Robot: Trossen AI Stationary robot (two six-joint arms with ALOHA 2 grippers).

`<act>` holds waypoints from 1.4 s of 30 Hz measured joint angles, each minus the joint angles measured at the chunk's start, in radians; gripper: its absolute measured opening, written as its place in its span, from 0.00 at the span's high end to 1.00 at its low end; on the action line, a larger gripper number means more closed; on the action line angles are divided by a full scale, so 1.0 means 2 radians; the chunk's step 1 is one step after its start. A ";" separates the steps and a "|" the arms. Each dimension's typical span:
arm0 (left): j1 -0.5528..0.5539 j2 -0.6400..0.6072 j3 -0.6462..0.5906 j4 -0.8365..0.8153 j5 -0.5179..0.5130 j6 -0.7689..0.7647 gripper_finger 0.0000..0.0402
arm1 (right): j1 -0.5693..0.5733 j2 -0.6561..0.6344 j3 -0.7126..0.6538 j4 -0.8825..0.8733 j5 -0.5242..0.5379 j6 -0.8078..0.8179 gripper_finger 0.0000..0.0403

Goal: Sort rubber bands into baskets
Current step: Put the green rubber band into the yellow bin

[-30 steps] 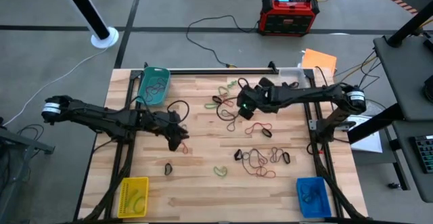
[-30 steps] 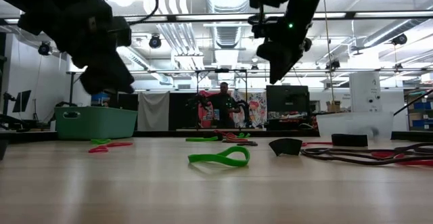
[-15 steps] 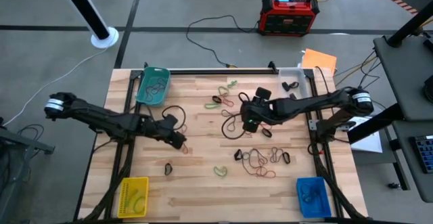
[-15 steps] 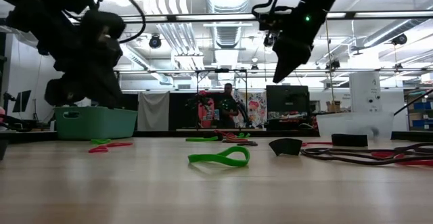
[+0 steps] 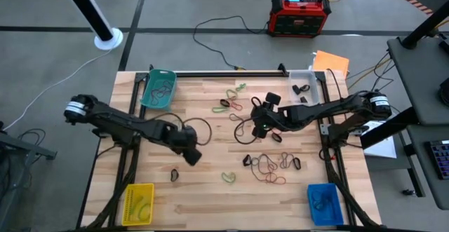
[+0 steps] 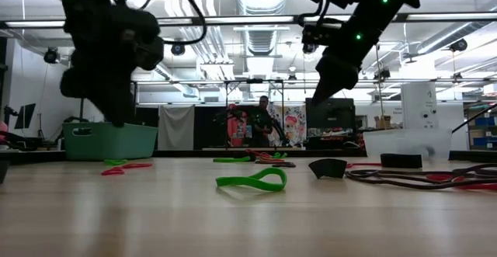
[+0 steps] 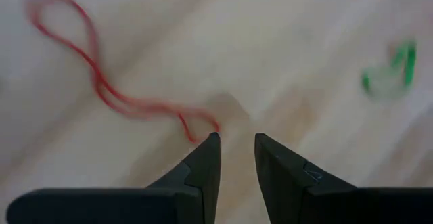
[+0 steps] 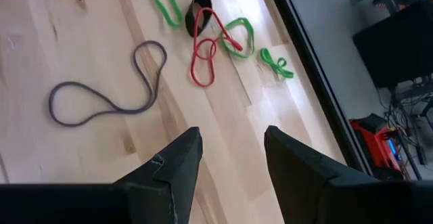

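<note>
Left end effector [image 7: 235,145] over desk [image 5: 210,197] left of centre in the high view, tips narrowly parted, pinching nothing. Red rubber band [image 7: 108,88] flat on the wood, stretched long from upper left of the left wrist frame down to one end just beside the left fingertip [image 7: 211,143]; long axis diagonal. Nearest arm: left. Right end effector [image 8: 230,149] spread, empty, above grey band [image 8: 108,88] near desk centre. Likely next: close on red end.
</note>
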 joint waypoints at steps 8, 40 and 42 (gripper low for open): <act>-0.018 0.056 0.082 -0.122 0.021 0.011 0.81 | 0.000 0.001 -0.005 0.011 0.000 -0.001 0.63; 0.125 0.022 -0.025 -0.103 -0.096 0.521 0.81 | -0.051 -0.003 -0.039 0.125 -0.073 -0.126 0.63; 0.127 0.016 -0.042 -0.092 -0.095 0.526 0.81 | -0.056 -0.003 -0.040 0.127 -0.084 -0.126 0.63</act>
